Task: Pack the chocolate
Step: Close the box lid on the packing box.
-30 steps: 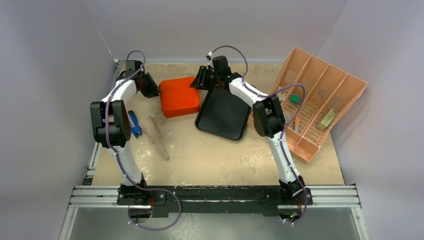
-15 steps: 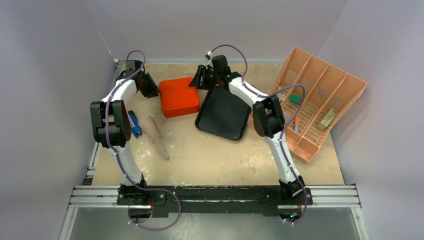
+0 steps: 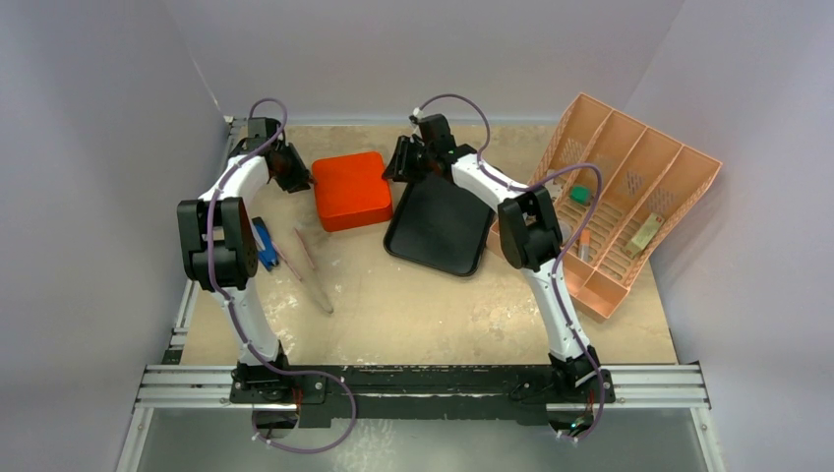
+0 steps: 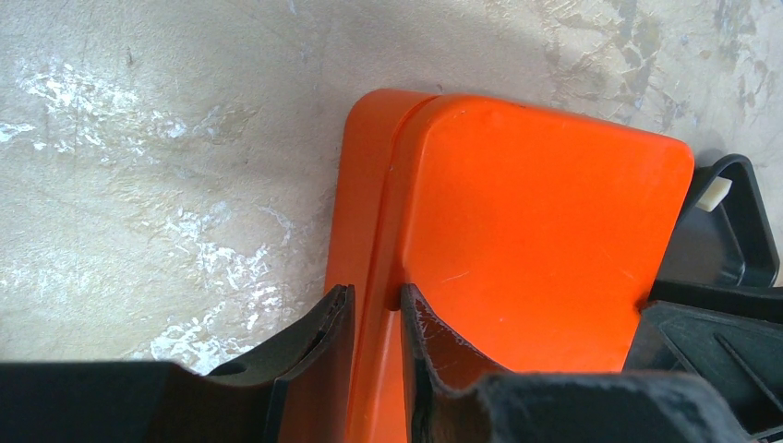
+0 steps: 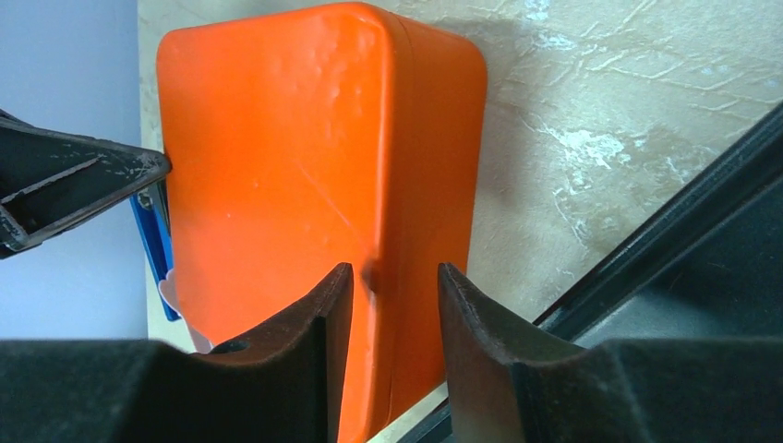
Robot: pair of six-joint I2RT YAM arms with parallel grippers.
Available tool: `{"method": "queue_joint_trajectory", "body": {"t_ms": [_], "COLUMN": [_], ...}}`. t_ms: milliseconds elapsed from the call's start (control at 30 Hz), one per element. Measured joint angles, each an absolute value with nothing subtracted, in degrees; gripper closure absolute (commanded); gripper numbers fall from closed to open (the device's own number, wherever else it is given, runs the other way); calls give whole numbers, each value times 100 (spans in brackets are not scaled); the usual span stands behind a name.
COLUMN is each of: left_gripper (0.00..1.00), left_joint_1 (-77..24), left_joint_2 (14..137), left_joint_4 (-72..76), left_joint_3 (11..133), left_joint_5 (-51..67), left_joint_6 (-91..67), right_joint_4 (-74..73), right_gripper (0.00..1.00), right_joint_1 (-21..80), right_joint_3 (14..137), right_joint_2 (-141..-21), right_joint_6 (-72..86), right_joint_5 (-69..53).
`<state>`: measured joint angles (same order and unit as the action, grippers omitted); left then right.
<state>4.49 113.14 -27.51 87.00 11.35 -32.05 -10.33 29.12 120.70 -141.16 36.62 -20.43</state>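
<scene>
No chocolate pieces show in any view. A closed orange box [image 3: 352, 189] lies at the back middle of the table. My left gripper [image 3: 295, 175] is at its left edge; in the left wrist view [image 4: 377, 309] the jaws stand narrow and pinch the box's [image 4: 536, 231] rim. My right gripper [image 3: 401, 162] is at the box's right edge; in the right wrist view [image 5: 395, 286] the jaws are apart and straddle that edge of the box [image 5: 277, 157]. A black rectangular tray [image 3: 443, 221] lies right of the box, and a small pale piece lies in its corner.
A peach compartmented rack [image 3: 629, 197] with a few small items leans at the right. A blue object [image 3: 264, 244] and thin sticks [image 3: 310, 265] lie on the left, beside my left arm. Walls close in on the back and sides.
My right gripper has shifted slightly to the right and nearer along the box's right edge. The box has hardly moved. The left gripper stays at the left edge.
</scene>
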Motion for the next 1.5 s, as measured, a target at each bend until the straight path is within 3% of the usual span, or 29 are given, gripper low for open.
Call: {"method": "queue_joint_trajectory", "body": {"t_ms": [333, 767, 1100, 1300, 1500], "left_gripper": [79, 73, 92, 95, 100], "left_joint_1": [447, 447, 360, 62, 51], "left_joint_2": [11314, 11314, 11104, 11043, 11299], "left_joint_4": [-2766, -3063, -2860, -2764, -2523], "left_joint_3": [8700, 8967, 9094, 9017, 8816], "left_joint_5": [1120, 845, 821, 886, 692], "left_joint_6": [-3212, -3245, -3374, -3201, -2971], "right_joint_4": [-1009, -913, -915, -873, -786], "right_gripper": [71, 74, 74, 74, 61], "right_joint_1": [2915, 2912, 2912, 2912, 2912], "right_joint_3": [12204, 12202, 12202, 12173, 12136], "right_joint_2": [-14261, -14302, -14302, -14302, -14306], "right_joint_6": [3667, 3732, 3756, 3837, 3948], "right_joint_5": [-2246, -2399, -2399, -2394, -2394]}}
